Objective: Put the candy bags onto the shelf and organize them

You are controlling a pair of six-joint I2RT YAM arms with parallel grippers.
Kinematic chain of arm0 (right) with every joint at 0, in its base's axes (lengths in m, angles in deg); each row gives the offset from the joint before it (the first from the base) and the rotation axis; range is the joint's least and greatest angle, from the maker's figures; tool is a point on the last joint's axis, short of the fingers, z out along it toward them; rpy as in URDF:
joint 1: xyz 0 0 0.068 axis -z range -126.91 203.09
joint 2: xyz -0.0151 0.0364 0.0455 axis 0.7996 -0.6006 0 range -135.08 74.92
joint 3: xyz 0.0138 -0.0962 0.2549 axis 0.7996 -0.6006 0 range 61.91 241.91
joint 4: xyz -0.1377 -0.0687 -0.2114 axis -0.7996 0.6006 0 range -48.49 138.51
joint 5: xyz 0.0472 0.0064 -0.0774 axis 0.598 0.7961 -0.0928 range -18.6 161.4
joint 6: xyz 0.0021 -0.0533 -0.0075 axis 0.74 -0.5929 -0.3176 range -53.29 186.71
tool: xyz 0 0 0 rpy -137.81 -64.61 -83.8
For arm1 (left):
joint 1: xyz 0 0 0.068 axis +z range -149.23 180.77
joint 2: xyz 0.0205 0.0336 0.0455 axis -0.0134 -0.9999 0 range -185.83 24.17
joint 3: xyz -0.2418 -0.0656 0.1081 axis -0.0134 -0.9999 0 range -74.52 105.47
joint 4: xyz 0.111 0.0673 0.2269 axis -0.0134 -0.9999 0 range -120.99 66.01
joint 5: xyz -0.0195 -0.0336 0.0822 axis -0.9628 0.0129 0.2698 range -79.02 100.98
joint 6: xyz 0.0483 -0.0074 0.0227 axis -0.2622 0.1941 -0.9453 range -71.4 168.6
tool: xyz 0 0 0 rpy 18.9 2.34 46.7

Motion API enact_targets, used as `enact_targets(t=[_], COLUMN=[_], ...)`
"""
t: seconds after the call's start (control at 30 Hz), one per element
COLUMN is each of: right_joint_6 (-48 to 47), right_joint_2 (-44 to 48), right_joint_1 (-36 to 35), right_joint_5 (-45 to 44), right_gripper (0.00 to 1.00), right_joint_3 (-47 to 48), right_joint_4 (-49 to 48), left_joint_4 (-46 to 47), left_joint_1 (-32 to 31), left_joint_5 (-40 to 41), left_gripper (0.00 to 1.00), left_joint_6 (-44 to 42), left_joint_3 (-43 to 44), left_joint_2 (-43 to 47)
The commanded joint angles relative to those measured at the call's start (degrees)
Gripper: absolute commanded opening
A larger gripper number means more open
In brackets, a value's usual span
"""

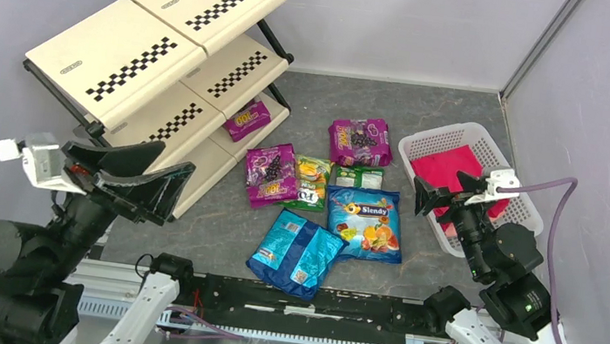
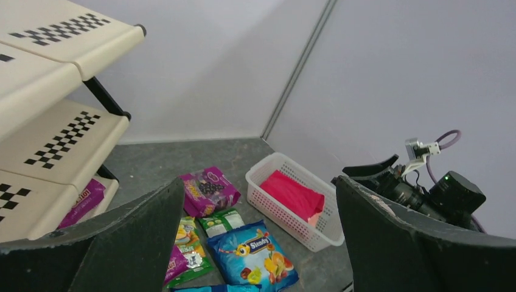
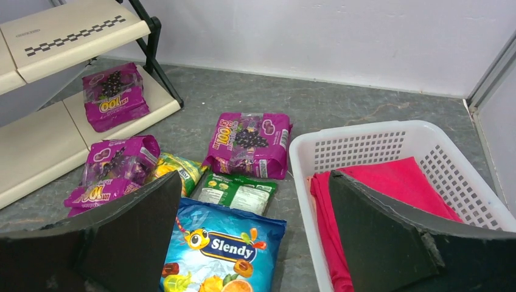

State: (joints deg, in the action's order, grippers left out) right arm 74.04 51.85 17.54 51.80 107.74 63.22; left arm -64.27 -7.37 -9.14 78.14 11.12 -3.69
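- A big slanted cream shelf (image 1: 144, 60) with black-and-white checkered stripes and a black tube frame stands at 10 o'clock on the grey table (image 1: 433, 100).
- One shiny purple candy bag with grapes on it (image 1: 248, 119) lies on the lowest step of the shelf.
- The other bags lie on the table in the middle.
- A second purple grape bag (image 1: 271, 174) lies close to the foot of the shelf. A green-yellow bag (image 1: 312, 182) touches it at its 3 o'clock.
- A third purple grape bag (image 1: 360, 141) lies at 12 o'clock of the pile. A small green bag (image 1: 357, 177) lies just beside it at its 6 o'clock.
- A blue fruit bag marked "Slendy" (image 1: 364, 223) lies below the green one. A second blue bag (image 1: 296, 252) touches it at its 8 o'clock.
- A white plastic lattice basket (image 1: 445, 135) sits at 3 o'clock, with a folded pink-red cloth (image 1: 447, 167) inside.
- The left gripper (image 2: 260, 185) is up in the air at 8 o'clock, near the front of the shelf. Its fingers are spread wide with nothing between them.
- The right gripper (image 3: 254, 177) is up at 4 o'clock, by the near side of the basket. Its fingers are spread wide too, and it grasps nothing.
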Motion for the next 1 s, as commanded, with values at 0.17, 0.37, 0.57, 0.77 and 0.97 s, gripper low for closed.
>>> enact_targets(t=[0.17,0.37,0.57,0.77,0.97], right_joint_6=[0.2,1.3,5.0,13.7,22.0], right_joint_2=[-2.9,-4.2,-9.1,-21.7,-38.3], right_joint_1=[0.1,0.1,0.1,0.0,-8.5], right_joint_5=[3.1,7.4,13.4,27.8,32.2], right_gripper=[0.98,0.98,0.98,0.98,0.98], right_joint_3=[-2.2,-6.1,-10.8,-15.7,-16.1], right_joint_4=[-2.9,-6.0,-9.9,-20.8,-36.6], left_joint_4=[3.7,0.9,-2.0,-2.7,-3.7], left_joint_1=[-0.1,-0.6,-0.8,-0.8,-0.8], left_joint_5=[-2.2,-2.0,-9.9,-15.0,-14.5], left_gripper=[1.0,1.0,1.0,1.0,1.0], left_joint_6=[-0.5,-1.6,-3.1,-1.0,-0.9], left_joint_3=[-7.4,-13.3,-21.4,-28.8,-31.9], left_joint_2=[2.1,3.8,6.0,7.2,7.5])
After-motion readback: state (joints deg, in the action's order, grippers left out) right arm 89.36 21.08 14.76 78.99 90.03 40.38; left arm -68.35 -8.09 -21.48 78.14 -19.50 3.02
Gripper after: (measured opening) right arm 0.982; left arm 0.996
